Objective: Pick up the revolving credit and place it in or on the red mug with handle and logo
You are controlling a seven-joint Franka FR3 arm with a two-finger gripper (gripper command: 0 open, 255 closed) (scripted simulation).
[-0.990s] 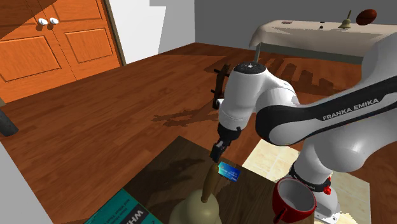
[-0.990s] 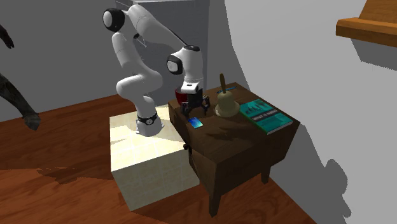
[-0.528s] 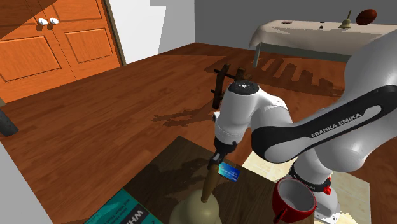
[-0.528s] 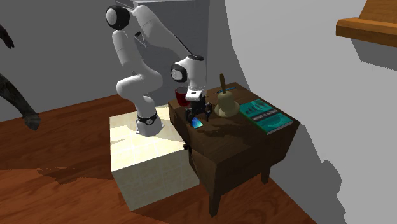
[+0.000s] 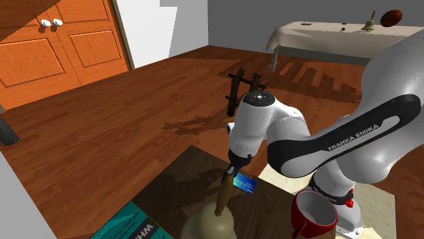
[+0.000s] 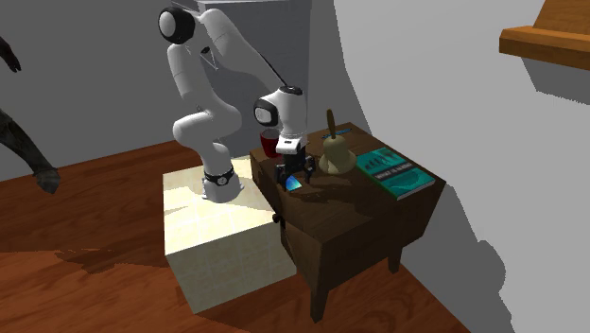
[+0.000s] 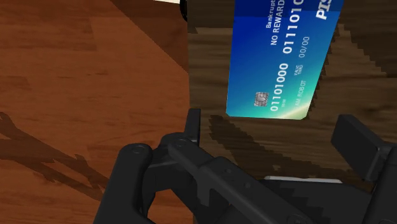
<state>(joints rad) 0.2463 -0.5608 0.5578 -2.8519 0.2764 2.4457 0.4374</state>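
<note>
The blue credit card [image 7: 280, 57] is laid flat on the dark wooden side table [image 6: 355, 213], near the edge beside the stand. The red mug [image 5: 299, 218] is located close by. The black gripper [image 7: 275, 130] is held low over the card with its fingers spread apart, and the card's near end is seen between the fingertips, untouched. A brass bell [image 5: 207, 224] is set just beside the card.

A room in a home, with a polished wooden floor [image 5: 102, 129], orange panelled cupboard doors [image 5: 61, 41] at the shoulder view's upper left and a draped table [image 5: 326, 34] at upper right.
</note>
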